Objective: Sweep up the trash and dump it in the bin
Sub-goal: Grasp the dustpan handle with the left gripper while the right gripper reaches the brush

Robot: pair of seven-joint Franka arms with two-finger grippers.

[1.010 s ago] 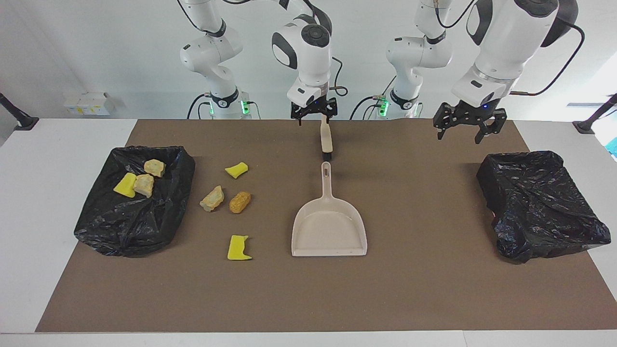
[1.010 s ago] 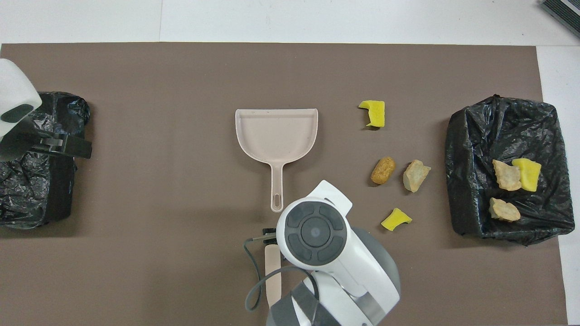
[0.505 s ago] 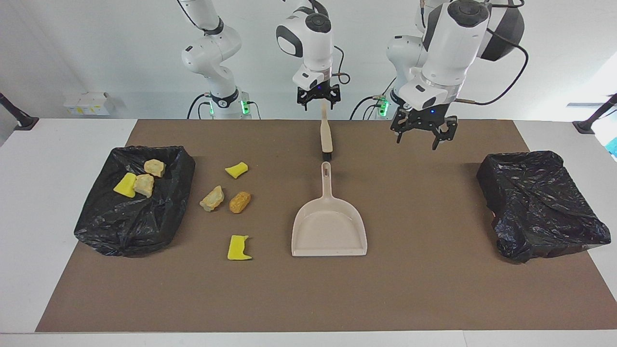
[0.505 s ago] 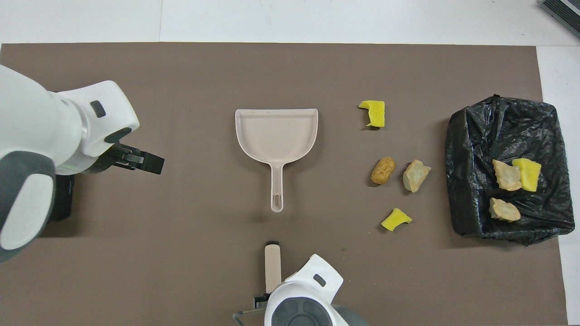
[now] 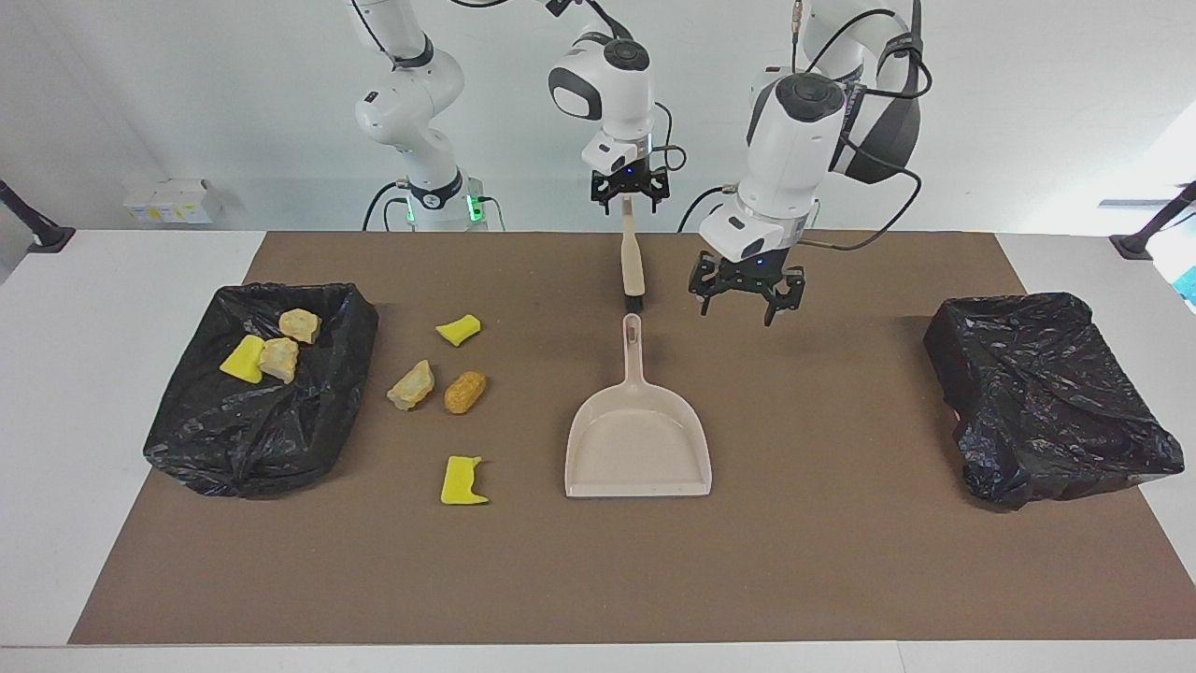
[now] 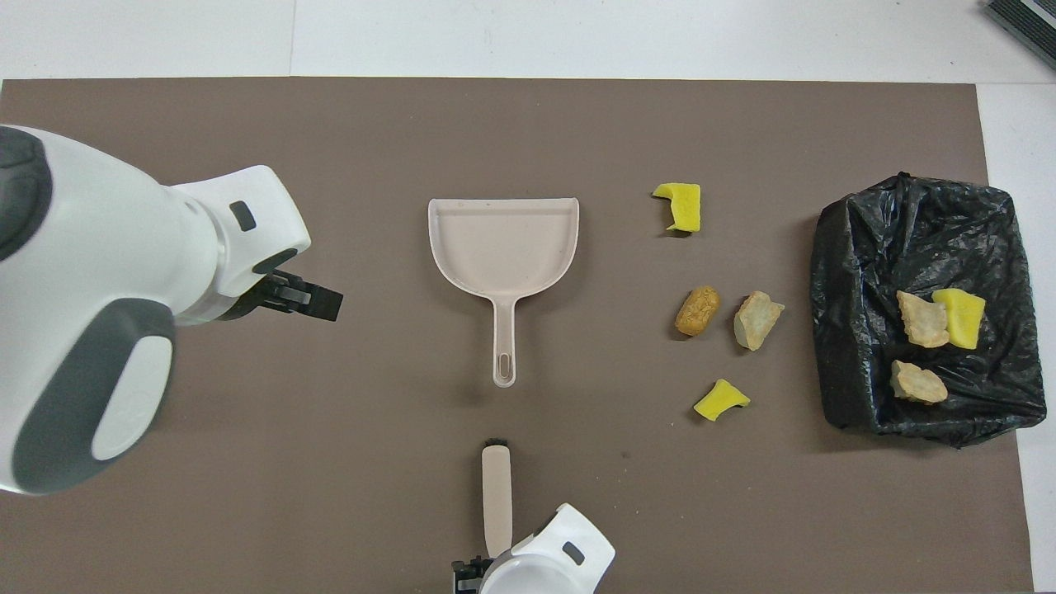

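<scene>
With both the left gripper [image 5: 747, 299] and right gripper [image 5: 631, 192] spread wide (nothing held), a careless reach could knock the dustpan [image 5: 637, 439] askew

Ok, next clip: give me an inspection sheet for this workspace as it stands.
Surface: brown mat on a white table.
Job's things: four scraps loose on the mat; three scraps in the bin at the right arm's end. Second bin at the left arm's end, no scraps seen in it. Dustpan mid-mat; brush nearer the robots, in line with its handle.
Clutter: nothing seen.
Grippers: left gripper open, over the mat beside the dustpan handle, holding nothing. Right gripper open, over the brush handle's end; contact unclear.
Cables: run along both arms, off the mat.
Surroundings: white wall; small boxes by it.
</scene>
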